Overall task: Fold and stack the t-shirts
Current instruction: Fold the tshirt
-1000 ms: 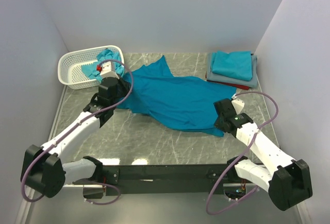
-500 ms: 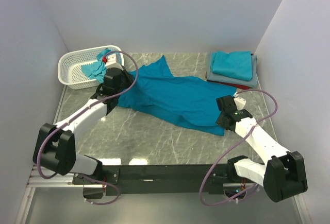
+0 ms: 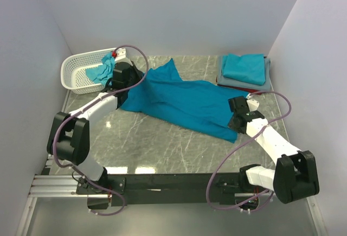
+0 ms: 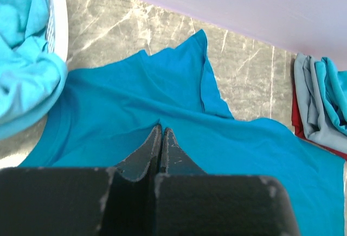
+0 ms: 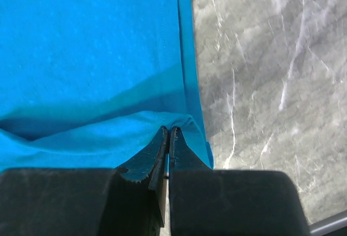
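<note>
Top external view is showing the teal-blue cotton t-shirt (image 3: 184, 103) lying slantwise on the grey marble bench (image 3: 152, 144), stretching between the left gripper (image 4: 161, 132), pinching its far-left end, and the right gripper (image 5: 168, 134), pinching its near-right hem.

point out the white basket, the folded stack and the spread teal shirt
white basket (image 3: 72, 69): top external view, left lattice wall
folded stack (image 3: 245, 67): top external view, top teal shirt
spread teal shirt (image 3: 184, 103): top external view, middle of body

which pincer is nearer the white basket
Left. The left pincer grips the teal shirt right beside the basket; the right pincer pinches the shirt's opposite end, far from it.
</note>
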Motion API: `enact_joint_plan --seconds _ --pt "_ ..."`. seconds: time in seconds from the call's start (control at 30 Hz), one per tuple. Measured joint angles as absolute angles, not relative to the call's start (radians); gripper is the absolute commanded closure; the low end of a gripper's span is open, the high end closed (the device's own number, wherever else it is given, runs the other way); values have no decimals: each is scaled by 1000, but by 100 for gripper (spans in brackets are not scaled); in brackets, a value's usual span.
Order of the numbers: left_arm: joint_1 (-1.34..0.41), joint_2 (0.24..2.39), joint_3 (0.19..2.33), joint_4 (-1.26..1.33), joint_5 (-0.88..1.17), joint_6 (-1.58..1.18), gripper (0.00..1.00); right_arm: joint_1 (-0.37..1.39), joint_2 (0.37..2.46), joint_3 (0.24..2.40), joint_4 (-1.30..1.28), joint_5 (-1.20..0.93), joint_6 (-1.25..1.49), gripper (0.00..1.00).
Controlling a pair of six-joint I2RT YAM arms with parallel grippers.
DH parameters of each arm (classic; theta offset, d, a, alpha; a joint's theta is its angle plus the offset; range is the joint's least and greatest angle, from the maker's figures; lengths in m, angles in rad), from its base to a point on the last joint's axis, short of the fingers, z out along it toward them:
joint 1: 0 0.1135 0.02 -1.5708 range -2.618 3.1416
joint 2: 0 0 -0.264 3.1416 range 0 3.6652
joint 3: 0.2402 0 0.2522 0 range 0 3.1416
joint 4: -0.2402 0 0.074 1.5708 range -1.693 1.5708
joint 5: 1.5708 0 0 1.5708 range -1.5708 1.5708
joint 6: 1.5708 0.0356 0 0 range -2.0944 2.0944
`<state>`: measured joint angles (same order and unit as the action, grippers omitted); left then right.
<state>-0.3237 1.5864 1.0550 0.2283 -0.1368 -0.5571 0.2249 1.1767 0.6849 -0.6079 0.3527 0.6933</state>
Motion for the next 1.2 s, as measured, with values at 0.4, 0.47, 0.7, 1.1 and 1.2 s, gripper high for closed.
enact_joint_plan --seconds 0.4,0.47,0.7,1.1,1.2 --pt "-295 1729 1157 245 -83 -530 100 211 1237 688 -581 358 690 100" --pt "-292 1751 1173 245 -73 -527 100 209 1237 688 -580 359 690 100" --pt "-283 1817 1218 249 -38 -517 100 195 1239 688 -575 371 690 100" --pt "-278 1830 1221 301 -24 -518 100 179 1233 688 -569 381 682 100" --pt "-276 1830 1221 311 -23 -519 100 173 1225 688 -568 381 678 100"
